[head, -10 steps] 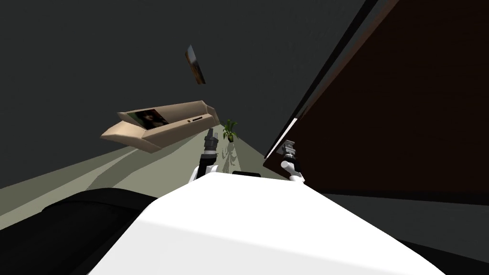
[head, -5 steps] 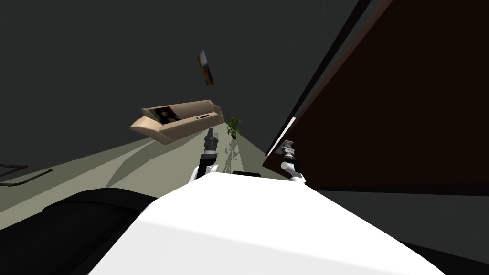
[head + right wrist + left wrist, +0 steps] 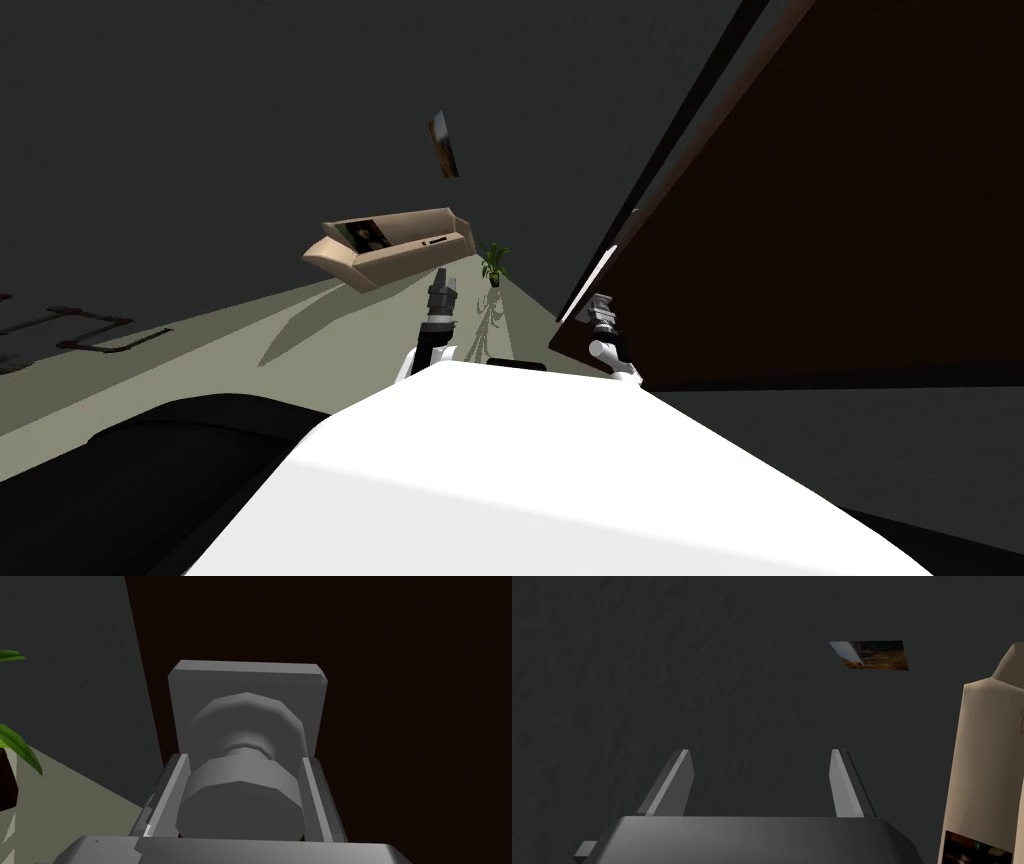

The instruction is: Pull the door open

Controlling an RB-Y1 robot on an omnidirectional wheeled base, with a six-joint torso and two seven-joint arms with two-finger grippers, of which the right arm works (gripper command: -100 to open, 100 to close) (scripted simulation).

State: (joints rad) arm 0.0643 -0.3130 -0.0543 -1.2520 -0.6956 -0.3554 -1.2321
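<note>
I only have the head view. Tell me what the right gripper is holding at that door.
Observer: The right gripper is shut on a grey round knob, with one finger pressed against each side.
Operator: Describe what the knob is mounted on.
Observer: It stands out from a grey square plate fixed flat on the dark brown door.
Operator: Now report the left gripper's fingers.
Observer: The left gripper is open, and there is nothing between its fingers.
</note>
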